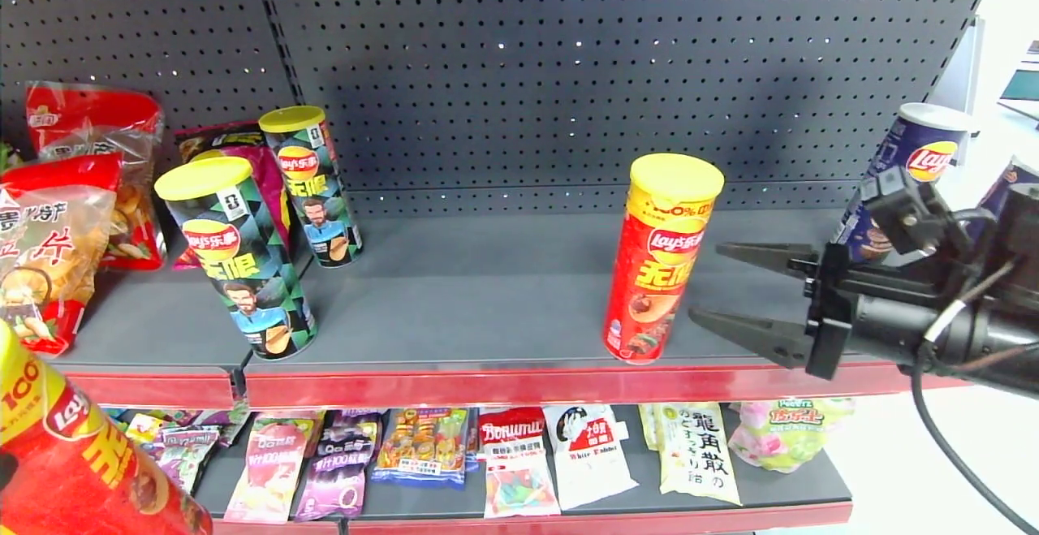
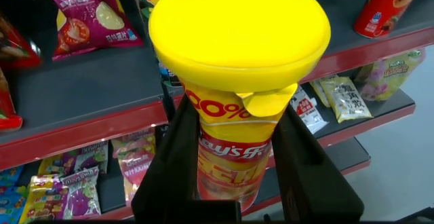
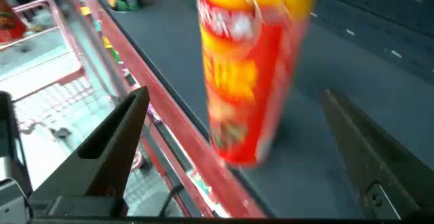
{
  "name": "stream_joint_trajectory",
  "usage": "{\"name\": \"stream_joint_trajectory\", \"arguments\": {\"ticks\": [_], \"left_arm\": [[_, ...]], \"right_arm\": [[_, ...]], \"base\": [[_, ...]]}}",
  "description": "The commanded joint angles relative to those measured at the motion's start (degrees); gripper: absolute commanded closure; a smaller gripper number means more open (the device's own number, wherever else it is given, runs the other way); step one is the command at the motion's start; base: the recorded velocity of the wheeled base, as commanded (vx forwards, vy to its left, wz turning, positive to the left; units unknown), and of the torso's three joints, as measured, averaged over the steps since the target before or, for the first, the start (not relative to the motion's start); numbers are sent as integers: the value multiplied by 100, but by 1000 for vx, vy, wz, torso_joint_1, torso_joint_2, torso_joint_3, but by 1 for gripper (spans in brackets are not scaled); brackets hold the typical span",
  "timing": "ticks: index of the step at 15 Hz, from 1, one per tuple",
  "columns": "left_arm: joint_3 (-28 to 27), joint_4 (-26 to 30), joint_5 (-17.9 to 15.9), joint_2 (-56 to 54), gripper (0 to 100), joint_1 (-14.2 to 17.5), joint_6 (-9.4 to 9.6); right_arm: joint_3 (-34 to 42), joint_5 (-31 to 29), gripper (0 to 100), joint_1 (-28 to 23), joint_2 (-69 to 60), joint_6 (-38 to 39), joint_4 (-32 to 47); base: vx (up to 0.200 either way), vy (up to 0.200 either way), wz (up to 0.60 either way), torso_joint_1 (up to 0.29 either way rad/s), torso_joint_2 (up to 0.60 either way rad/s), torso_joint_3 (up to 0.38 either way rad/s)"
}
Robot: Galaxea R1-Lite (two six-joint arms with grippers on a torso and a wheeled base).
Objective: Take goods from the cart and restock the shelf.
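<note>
A red chip can with a yellow lid (image 1: pixel 661 259) stands upright near the front edge of the grey shelf (image 1: pixel 487 291). My right gripper (image 1: pixel 706 285) is open just to its right, fingertips level with the can's lower half and apart from it. In the right wrist view the same can (image 3: pixel 247 75) stands just beyond the open gripper (image 3: pixel 235 94). My left gripper (image 2: pixel 241 156) is shut on a second red can (image 2: pixel 237 41), which shows at the lower left of the head view (image 1: pixel 73 454), below the shelf's level.
Two black-and-green cans (image 1: pixel 235 255) (image 1: pixel 312 186) and snack bags (image 1: pixel 57 226) fill the shelf's left part. A blue can (image 1: pixel 917 170) stands at the far right behind my right arm. Bagged sweets (image 1: pixel 519 458) lie on the lower shelf. A wire cart (image 3: pixel 47 102) is below.
</note>
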Motion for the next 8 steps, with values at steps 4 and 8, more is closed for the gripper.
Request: {"name": "stream_joint_trajectory", "arguments": {"ticks": [4, 8], "left_arm": [[5, -3, 40, 121, 100, 3, 2], [14, -12, -21, 261, 100, -15, 292]], "right_arm": [[2079, -1696, 0, -1420, -2639, 7, 94], [3019, -2680, 0, -2545, -5065, 42, 990]], "base": [[0, 0, 0, 0, 0, 0], [0, 0, 0, 0, 0, 0]]}}
